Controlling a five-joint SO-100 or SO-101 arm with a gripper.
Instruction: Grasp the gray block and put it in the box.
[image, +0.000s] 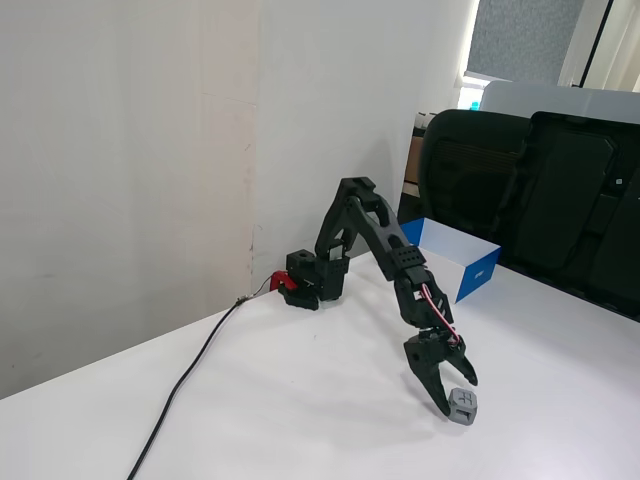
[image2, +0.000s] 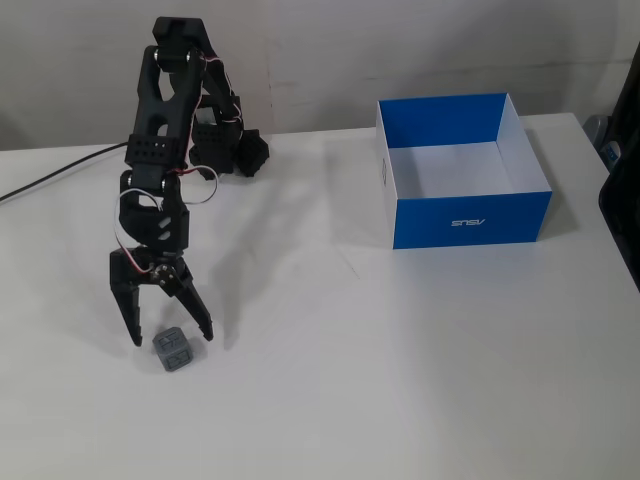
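The gray block (image2: 174, 349) sits on the white table (image2: 400, 380), well apart from the box (image2: 462, 170). The gripper (image2: 170, 338) hangs right over it, jaws spread, fingertips straddling its upper edge.

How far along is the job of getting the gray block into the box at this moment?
Done: the arm has reached the gray block, its open gripper just above it.
In hand: lining up the grasp; the block sits on the table, not yet gripped.
Left: closing on the block, lifting it, carrying it to the box, which shows only its white floor, and releasing it there.
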